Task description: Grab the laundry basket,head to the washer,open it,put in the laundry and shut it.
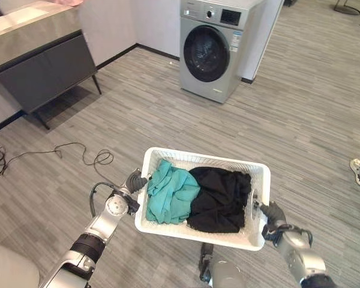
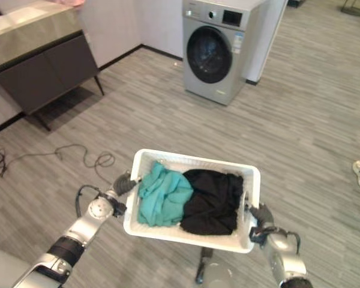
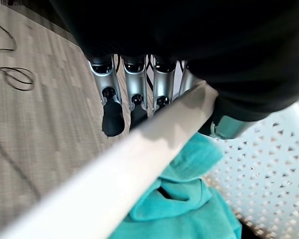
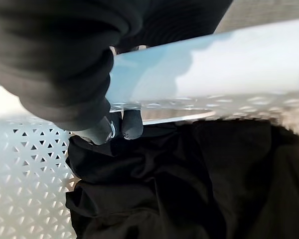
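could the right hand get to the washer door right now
Probably not: the right hand is curled on the laundry basket rim, as is the left hand, and the washer stands well across the floor, door shut.

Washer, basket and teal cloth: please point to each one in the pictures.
Washer (image 1: 206, 54): left eye view, on its dark round door.
Basket (image 1: 204, 159): left eye view, on its far rim.
Teal cloth (image 1: 171, 193): left eye view, on its middle folds.

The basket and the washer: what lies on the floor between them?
Only bare grey floor lies between the white basket and the washer, seen in both eye views. The cable lies aside.
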Tool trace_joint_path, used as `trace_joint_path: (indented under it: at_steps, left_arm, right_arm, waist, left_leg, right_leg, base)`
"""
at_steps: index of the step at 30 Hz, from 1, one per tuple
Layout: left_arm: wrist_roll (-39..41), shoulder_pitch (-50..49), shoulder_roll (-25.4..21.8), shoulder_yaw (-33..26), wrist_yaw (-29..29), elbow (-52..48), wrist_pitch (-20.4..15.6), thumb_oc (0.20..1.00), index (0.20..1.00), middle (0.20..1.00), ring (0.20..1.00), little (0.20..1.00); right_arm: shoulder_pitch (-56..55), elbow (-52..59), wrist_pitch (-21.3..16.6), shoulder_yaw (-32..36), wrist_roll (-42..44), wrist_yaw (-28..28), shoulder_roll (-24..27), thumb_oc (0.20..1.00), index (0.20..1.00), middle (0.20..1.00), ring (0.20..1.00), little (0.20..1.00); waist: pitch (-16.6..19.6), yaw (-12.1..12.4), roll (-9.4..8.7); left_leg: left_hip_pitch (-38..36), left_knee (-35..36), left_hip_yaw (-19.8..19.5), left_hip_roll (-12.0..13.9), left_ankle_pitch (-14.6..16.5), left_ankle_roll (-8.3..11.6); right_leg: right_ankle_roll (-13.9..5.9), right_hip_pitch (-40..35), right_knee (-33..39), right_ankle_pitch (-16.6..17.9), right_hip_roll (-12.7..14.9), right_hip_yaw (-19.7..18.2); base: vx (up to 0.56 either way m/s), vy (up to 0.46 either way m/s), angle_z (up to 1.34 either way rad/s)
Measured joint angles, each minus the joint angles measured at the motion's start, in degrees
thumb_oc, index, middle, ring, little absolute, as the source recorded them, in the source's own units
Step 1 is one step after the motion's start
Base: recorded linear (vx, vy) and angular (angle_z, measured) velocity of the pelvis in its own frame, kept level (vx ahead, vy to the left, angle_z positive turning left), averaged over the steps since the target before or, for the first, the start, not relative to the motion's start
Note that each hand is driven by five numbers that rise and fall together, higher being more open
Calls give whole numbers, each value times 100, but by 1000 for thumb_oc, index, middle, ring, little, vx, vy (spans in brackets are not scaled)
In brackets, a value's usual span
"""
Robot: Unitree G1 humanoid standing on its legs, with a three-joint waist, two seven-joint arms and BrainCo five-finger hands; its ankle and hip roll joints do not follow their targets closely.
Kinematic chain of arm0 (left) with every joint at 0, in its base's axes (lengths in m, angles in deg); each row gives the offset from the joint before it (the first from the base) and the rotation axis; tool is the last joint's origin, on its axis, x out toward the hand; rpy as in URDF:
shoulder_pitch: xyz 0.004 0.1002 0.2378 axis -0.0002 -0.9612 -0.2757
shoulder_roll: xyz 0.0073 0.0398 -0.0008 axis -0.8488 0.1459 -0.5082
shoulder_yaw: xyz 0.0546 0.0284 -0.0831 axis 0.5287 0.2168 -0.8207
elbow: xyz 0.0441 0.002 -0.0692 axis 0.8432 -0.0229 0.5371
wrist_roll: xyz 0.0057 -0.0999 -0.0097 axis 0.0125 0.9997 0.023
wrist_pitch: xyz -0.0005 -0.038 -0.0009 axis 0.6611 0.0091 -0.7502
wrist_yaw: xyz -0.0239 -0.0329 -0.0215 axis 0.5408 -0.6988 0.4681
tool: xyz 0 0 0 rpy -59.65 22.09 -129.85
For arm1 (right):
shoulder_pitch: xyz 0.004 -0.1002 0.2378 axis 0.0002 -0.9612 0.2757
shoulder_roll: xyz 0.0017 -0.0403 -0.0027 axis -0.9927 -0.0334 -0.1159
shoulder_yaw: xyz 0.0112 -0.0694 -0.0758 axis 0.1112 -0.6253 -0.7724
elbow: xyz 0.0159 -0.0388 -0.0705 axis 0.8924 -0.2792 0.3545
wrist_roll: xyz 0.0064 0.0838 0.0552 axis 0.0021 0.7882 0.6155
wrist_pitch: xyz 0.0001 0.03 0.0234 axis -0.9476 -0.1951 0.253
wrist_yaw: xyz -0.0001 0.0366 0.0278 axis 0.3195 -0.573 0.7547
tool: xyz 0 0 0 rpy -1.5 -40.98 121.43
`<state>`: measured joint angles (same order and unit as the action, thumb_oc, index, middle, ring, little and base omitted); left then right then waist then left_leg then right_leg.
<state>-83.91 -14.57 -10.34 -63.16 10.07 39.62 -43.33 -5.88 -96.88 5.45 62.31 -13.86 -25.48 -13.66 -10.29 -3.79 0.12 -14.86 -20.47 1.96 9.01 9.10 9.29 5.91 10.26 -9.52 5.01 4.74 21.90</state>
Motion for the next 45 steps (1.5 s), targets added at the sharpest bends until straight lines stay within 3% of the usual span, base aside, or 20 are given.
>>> trace_joint_path:
  at_steps: [1, 4, 7, 9, 13, 14, 15, 17, 22, 25, 26, 27, 29, 32, 34, 36, 38, 40, 42, 45]
  left_arm:
    - [7, -28, -5, -48, -11, -23, -31, 200, 200, 200, 200, 200]
    - [59, -104, -71, -93, -21, -61, -56, 200, 200, 200, 200, 200]
    - [239, -67, -120, -86, -30, -213, -54, 200, 200, 200, 200, 200]
    - [262, -95, -155, -99, -23, -212, -29, 200, 200, 200, 200, 200]
    - [293, -44, -346, -114, -12, -220, -45, 200, 200, 200, 200, 200]
    - [294, 65, -355, -72, -18, -118, -67, 200, 200, 200, 200, 200]
    - [294, 201, -309, -47, -18, 8, -73, 200, 200, 200, 200, 200]
    - [297, 289, -314, -47, -13, 112, -51, 200, 200, 200, 200, 200]
    - [459, 147, -368, -38, -7, 139, -52, 200, 200, 200, 200, 200]
    - [458, 113, -363, -6, -6, 115, -51, 200, 200, 200, 200, 200]
    - [458, 121, -393, -17, 0, 104, -47, 200, 200, 200, 200, 200]
    - [459, 111, -431, -25, 16, 106, -40, 200, 200, 200, 200, 200]
    - [457, 97, -571, -37, 16, 35, -19, 200, 200, 200, 200, 200]
    - [456, 78, -609, -109, 14, -4, -44, 200, 200, 200, 200, 200]
    - [456, 131, -654, -123, 16, -32, -44, 200, 200, 200, 200, 200]
    - [452, 119, -690, -103, 6, -100, -41, 200, 200, 200, 200, 200]
    - [454, 100, -799, -124, 11, -259, -26, 200, 200, 200, 200, 200]
    - [454, 27, -836, -170, 9, -294, 42, 200, 200, 200, 200, 200]
    - [457, -12, -810, -242, -5, -553, 18, 200, 200, 200, 200, 200]
    - [458, -12, -808, -260, -14, -618, -45, 200, 200, 200, 200, 200]
  right_arm:
    - [61, -50, -2, -53, 30, 27, 23, 200, 200, 200, 200, 200]
    - [240, -204, -35, -198, 105, 31, 73, 200, 200, 200, 200, 200]
    - [297, -332, -83, -263, 137, 26, 71, 200, 200, 200, 200, 200]
    - [296, -213, -83, -265, 133, 11, 77, 200, 200, 200, 200, 200]
    - [457, -182, -84, -415, 125, -4, 76, 200, 200, 200, 200, 200]
    - [470, -196, -96, -428, 108, -16, 98, 200, 200, 200, 200, 200]
    - [503, -242, -92, -435, 104, -22, 108, 200, 200, 200, 200, 200]
    - [627, -364, -86, -486, 86, -24, 87, 200, 200, 200, 200, 200]
    - [615, -453, -88, -653, 87, -23, 55, 200, 200, 200, 200, 200]
    - [515, -436, -89, -647, 88, -22, 63, 200, 200, 200, 200, 200]
    - [511, -441, -90, -647, 94, -23, 2, 200, 200, 200, 200, 200]
    - [509, -440, -90, -647, 95, -23, -57, 200, 200, 200, 200, 200]
    - [510, -353, -89, -578, 94, -23, -186, 200, 200, 200, 200, 200]
    - [484, -354, -90, -571, 96, -23, -275, 200, 200, 200, 200, 200]
    - [532, -338, -91, -525, 91, -23, -337, 200, 200, 200, 200, 200]
    - [468, -334, -91, -437, 81, -23, -427, 200, 200, 200, 200, 200]
    - [418, -312, -91, -411, 66, -17, -497, 200, 200, 200, 200, 200]
    - [491, -271, -91, -349, -41, -17, -593, 200, 200, 200, 200, 200]
    - [296, -152, -90, -364, -55, -17, -541, 200, 200, 200, 200, 200]
    - [251, -162, -92, -369, -52, -17, -536, 200, 200, 200, 200, 200]
  waist:
    - [-14, 71, -40]
    - [50, 148, -235]
    - [-52, 388, -512]
    - [-95, 589, -558]
    - [-139, 714, -505]
    - [-148, 723, -464]
    - [-157, 766, -428]
    - [-301, 923, -371]
    - [-372, 1315, -281]
    - [-323, 1394, -136]
    - [-360, 1412, -232]
    - [-378, 1480, -357]
    - [-400, 1520, -629]
    - [-387, 1574, -641]
    - [-371, 1538, -691]
    - [-283, 1360, -742]
    - [-226, 1315, -837]
    - [-260, 1210, -688]
    - [-246, 970, -481]
    - [-253, 725, -454]
  left_leg:
    - [432, -1315, 30, 224, -443, -78]
    - [1174, -2653, 62, 408, -1407, -156]
    - [2002, -3049, 769, 709, -1282, -336]
    - [2320, -2194, 1374, 856, -961, -325]
    - [2600, -161, 1653, 830, -1160, -56]
    - [2683, 473, 1414, 681, -1198, 71]
    - [2643, 1372, 1121, 535, -1252, 143]
    - [2703, 2014, 651, 391, -1545, 133]
    - [2715, 2162, -455, 26, -1584, 126]
    - [2587, 1843, -440, 41, -1465, -84]
    - [2587, 1781, -370, -53, -1884, -270]
    - [2593, 1663, -242, -148, -1906, -303]
    - [2678, 1108, 45, -592, -1443, -761]
    - [2552, 716, 212, -770, -1088, -969]
    - [2372, 708, 335, -975, -740, -1097]
    - [2133, 916, 371, -1157, -756, -1186]
    - [1997, 865, 524, -1263, -394, -1535]
    - [1680, 980, 666, -1248, -287, -1652]
    - [1356, 1232, 644, -1252, -263, -1633]
    - [1128, 1366, 635, -1266, -193, -1494]
  right_leg:
    - [326, -209, -135, -287, -159, 25]
    - [640, -593, -67, -730, -395, -152]
    - [676, -1056, 242, -744, -480, -319]
    - [664, -1396, 618, -612, -554, -416]
    - [585, -1725, 902, -673, -639, -90]
    - [148, -1821, 1086, -933, -688, -203]
    - [82, -1840, 1166, -904, -737, -212]
    - [130, -2085, 1271, -814, -845, -247]
    - [172, -2637, 1230, -1174, -882, -458]
    - [-290, -2893, 1082, -1504, -893, -473]
    - [-416, -2892, 944, -1676, -748, -527]
    - [-554, -2906, 895, -1772, -589, -567]
    - [-659, -2925, 713, -1639, -48, -637]
    - [-797, -2940, 225, -1686, 304, -759]
    - [-919, -2634, -652, -1569, 545, -951]
    - [-1299, -1753, -2697, -1518, 970, -1302]
    - [-1563, -1088, -3391, -1011, 1194, -1515]
    - [-1545, -499, -4022, -1078, 1498, -1256]
    - [-1520, 72, -3322, -1245, 1576, -854]
    - [-1449, 299, -1193, -1004, 1317, -549]
  base:
    - [228, -267, -38]
    - [302, -342, -45]
    - [258, -149, -14]
    - [196, 24, -39]
    - [218, 60, -22]
    - [336, 69, -16]
    - [182, 17, 0]
    - [350, 33, -22]
    - [313, 52, -25]
    - [251, 100, 5]
    - [258, 115, 3]
    - [407, 213, -19]
    - [540, 309, -20]
    - [393, 305, -19]
    - [419, 431, -15]
    - [190, 203, 11]
    - [410, 256, -28]
    - [318, 111, -56]
    - [463, -44, -15]
    - [384, -119, 3]
